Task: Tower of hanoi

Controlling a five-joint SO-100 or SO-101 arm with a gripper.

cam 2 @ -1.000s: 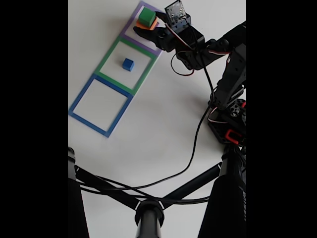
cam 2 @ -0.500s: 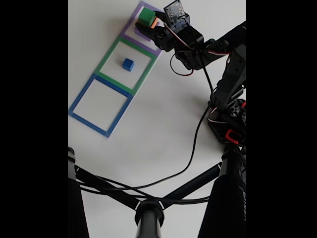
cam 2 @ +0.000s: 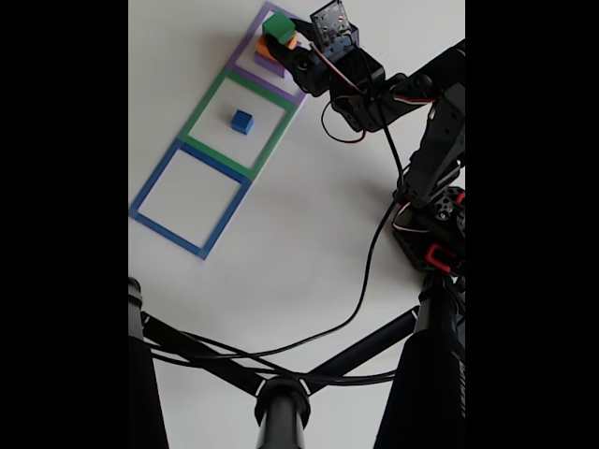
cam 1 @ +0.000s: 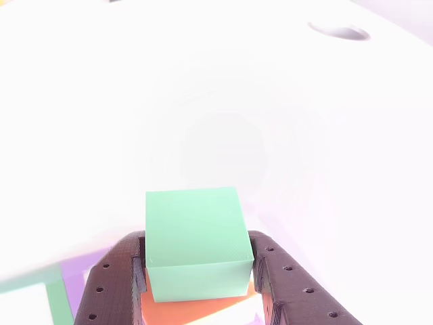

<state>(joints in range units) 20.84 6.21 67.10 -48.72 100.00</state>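
Jaws around unlabelled green cube (cam 1: 195,237)

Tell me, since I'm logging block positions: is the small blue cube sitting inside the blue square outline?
No. In the fixed view the blue cube sits inside the green square outline, the one next to the blue outline.

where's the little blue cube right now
In the fixed view the small blue cube sits alone inside the green square outline, the middle of three, below-left of the gripper and the stacked green cube.
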